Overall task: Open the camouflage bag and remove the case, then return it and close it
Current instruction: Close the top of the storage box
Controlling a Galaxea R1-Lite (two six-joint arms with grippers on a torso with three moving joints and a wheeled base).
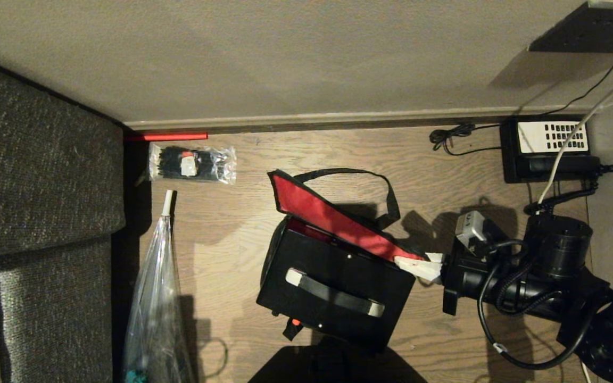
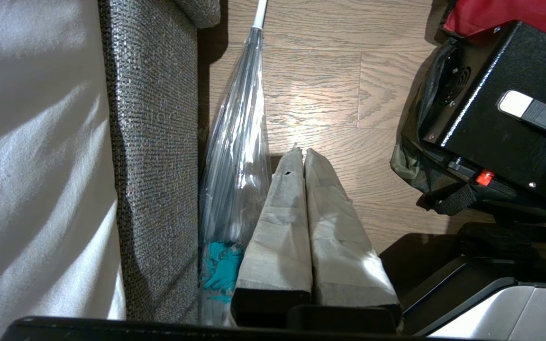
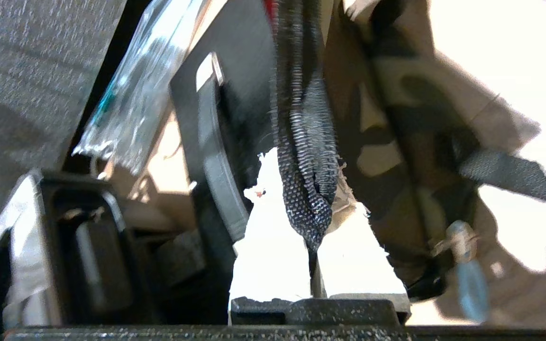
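Camouflage bag [image 1: 338, 213], boxy soft fabric, green-brown-black with bright red lining, sits on the wood-plank floor [image 1: 232, 223] at centre of the head view. Its flap stands open, red side up, running from 11 o'clock down to 4 o'clock over the bag body.

Flat black rectangular hard case [image 1: 333, 279] lies inside the bag, top face exposed. The black strap handle with silver-white ends [image 1: 334, 292] runs across the lid; small red dot [image 1: 296, 322] at the 7 o'clock corner.

Right tool [image 1: 426, 266] is at 3 o'clock of the bag, at the flap's lower corner, fingers wrapped in pale tape. It is clenched on the camouflage bag: the right wrist view shows the black woven trim [image 3: 307, 189] of the flap pinched between the tips, camouflage fabric just beside it and the light blue zipper clip [image 3: 469, 284] hanging near.

Left tool [image 2: 304, 227] hangs over the floor at 9 o'clock of the bag, well apart from it. Its taped fingers [image 2: 277, 227] are pressed together, nothing between them.

Around it:
- clear packet of black cable ties [image 1: 192, 164] at 10 o'clock, by the skirting
- clear plastic umbrella [image 1: 155, 287] along the grey woven sofa [image 1: 40, 175], 9 o'clock
- black telephone with white keypad panel [image 1: 548, 149] at 2 o'clock
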